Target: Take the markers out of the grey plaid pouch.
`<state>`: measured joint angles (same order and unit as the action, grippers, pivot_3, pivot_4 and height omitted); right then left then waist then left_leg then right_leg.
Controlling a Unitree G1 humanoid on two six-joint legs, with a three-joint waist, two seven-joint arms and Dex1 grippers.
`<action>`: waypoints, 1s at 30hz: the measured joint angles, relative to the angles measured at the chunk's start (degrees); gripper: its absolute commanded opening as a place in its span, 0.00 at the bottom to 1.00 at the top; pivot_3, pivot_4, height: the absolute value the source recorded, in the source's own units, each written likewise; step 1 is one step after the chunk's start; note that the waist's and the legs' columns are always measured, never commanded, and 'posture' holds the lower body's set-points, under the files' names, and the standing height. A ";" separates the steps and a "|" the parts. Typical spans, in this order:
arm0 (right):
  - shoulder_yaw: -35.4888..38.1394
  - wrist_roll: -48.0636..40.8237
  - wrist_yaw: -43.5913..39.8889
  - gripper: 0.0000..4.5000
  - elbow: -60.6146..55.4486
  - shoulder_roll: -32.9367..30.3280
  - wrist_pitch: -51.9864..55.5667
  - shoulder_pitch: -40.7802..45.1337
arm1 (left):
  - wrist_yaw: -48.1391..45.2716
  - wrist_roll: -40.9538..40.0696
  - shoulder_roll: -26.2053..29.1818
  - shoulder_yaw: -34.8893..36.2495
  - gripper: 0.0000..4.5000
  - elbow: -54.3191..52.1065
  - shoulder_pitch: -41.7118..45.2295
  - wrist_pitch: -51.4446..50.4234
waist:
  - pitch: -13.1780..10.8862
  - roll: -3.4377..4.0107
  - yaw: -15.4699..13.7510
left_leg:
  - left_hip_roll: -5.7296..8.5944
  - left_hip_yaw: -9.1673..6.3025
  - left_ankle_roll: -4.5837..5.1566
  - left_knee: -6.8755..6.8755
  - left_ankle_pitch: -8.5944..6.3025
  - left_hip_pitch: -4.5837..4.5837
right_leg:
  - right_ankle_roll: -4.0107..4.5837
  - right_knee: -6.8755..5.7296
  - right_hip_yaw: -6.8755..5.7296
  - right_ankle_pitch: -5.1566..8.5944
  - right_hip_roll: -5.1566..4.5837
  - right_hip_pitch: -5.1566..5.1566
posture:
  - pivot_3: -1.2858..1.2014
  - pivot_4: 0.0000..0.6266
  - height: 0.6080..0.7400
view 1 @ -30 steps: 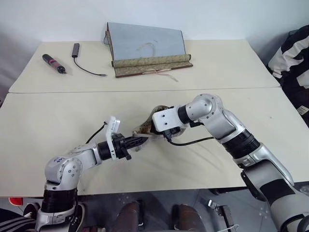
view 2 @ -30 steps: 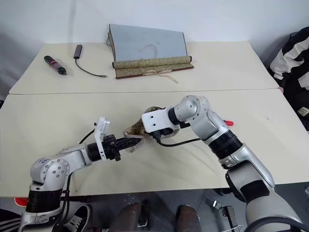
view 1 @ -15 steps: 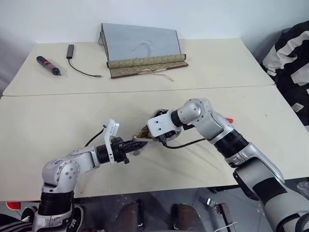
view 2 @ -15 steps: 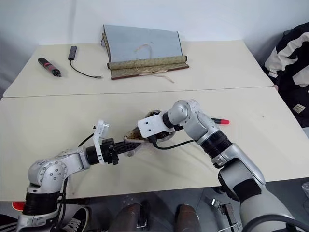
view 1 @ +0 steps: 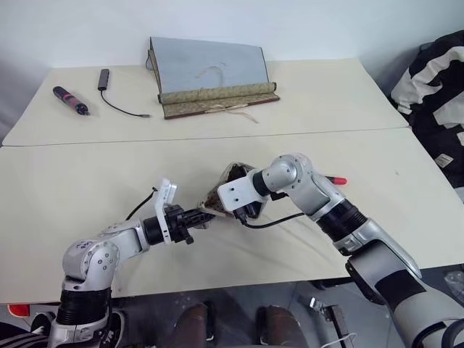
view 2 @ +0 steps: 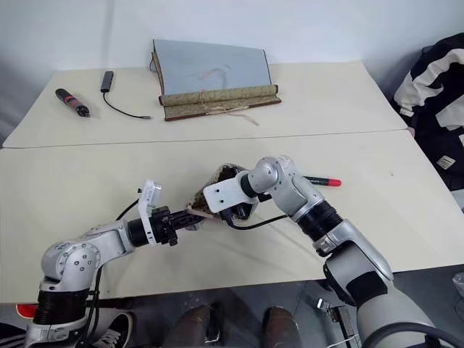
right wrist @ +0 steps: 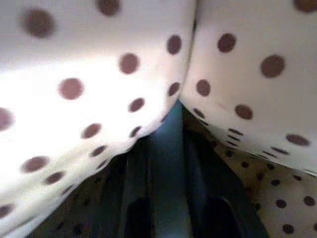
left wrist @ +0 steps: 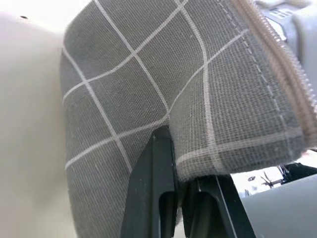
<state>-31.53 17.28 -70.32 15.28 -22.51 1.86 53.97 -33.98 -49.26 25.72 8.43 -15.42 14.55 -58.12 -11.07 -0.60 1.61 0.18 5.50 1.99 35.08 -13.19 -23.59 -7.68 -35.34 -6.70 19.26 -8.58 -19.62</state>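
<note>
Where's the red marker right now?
In the head views the red marker lies on the near table, on the robot's right, just behind its right forearm and beyond the grey plaid pouch.

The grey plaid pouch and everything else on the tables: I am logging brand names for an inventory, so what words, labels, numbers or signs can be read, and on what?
None can be read.
Grey plaid pouch: white grid lines and a zip, no label in sight; its lining bears dots, no text.
Red marker: too small to show any print.
Black pen-like tool, scroll mat: no legible marking.
</note>
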 measured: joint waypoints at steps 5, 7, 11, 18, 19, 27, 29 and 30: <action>1.32 -2.40 -2.96 0.11 -6.36 -3.91 4.01 -0.01 | -0.53 -0.09 -0.11 -0.12 0.00 -0.38 0.17 1.03 | 0.00 0.00 -0.10 | 0.01 -0.01 -0.02 0.00 -0.02 -0.05 | 0.00 0.06 0.05 0.00 -0.01 -0.02 | 0.52 0.24 1.00; 2.53 -4.05 -4.18 0.11 -8.26 -5.13 6.44 -0.25 | -0.55 -0.34 -0.21 -0.12 0.00 -0.37 0.62 1.31 | 0.00 0.00 -0.11 | 0.00 -0.01 -0.03 -0.01 -0.03 -0.06 | 0.00 0.14 0.04 0.00 -0.01 -0.03 | 0.52 0.24 1.00; 4.51 -7.22 -7.15 0.11 -11.83 -9.47 10.20 -0.26 | -0.73 -2.86 -0.13 0.52 0.00 0.48 1.03 -0.66 | -0.01 -0.01 -0.14 | 0.00 -0.01 -0.02 -0.02 -0.06 -0.10 | 0.00 0.26 0.04 0.00 -0.02 -0.04 | 0.52 0.24 1.00; 9.21 -13.15 -11.64 0.11 -17.46 -15.12 18.74 0.99 | -0.40 -4.12 -0.27 1.56 0.00 3.49 0.66 -3.25 | -0.01 -0.01 -0.08 | -0.04 0.00 -0.03 -0.02 -0.09 -0.11 | 0.00 0.39 0.03 0.00 -0.03 -0.05 | 0.52 0.24 1.00; 9.25 -13.80 -11.63 0.11 -17.48 -15.10 19.52 1.01 | -0.51 -3.13 -0.27 1.01 0.00 3.47 0.76 -1.98 | -0.01 -0.01 -0.11 | -0.04 0.00 -0.03 -0.02 -0.09 -0.11 | 0.00 0.39 0.02 0.00 -0.03 -0.05 | 0.52 0.24 1.00; 13.57 -20.80 -9.40 0.11 -17.20 -11.45 22.08 2.65 | 1.53 5.06 -1.28 -0.82 0.00 4.71 3.39 7.41 | -0.02 -0.02 -0.55 | -0.02 0.02 -0.02 0.00 -0.09 -0.20 | 0.01 0.36 0.00 -0.01 -0.04 -0.14 | 0.52 0.24 1.00; 16.23 -23.07 -8.53 0.11 -17.13 -11.32 22.73 4.42 | 1.44 7.19 -0.29 -0.98 0.00 4.81 4.21 9.68 | -0.02 -0.02 -0.60 | -0.02 0.02 -0.02 0.00 -0.09 -0.23 | 0.02 0.34 -0.05 -0.02 -0.03 -0.17 | 0.52 0.24 1.00; 17.72 -24.17 -8.05 0.11 -16.85 -11.45 23.27 5.01 | 1.46 9.22 0.57 -1.25 0.00 5.17 4.94 11.65 | -0.02 -0.03 -0.73 | -0.02 0.00 -0.02 0.00 -0.09 -0.29 | 0.02 0.35 -0.08 -0.02 -0.03 -0.20 | 0.52 0.24 1.00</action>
<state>-13.81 -6.88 -78.37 -1.57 -33.95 25.13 58.98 -32.52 -40.03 26.29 7.17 -10.25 19.49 -46.47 -11.08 -0.63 0.88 0.15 5.50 1.98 35.09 -13.28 -23.88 -7.66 -34.98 -6.78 19.24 -8.61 -19.82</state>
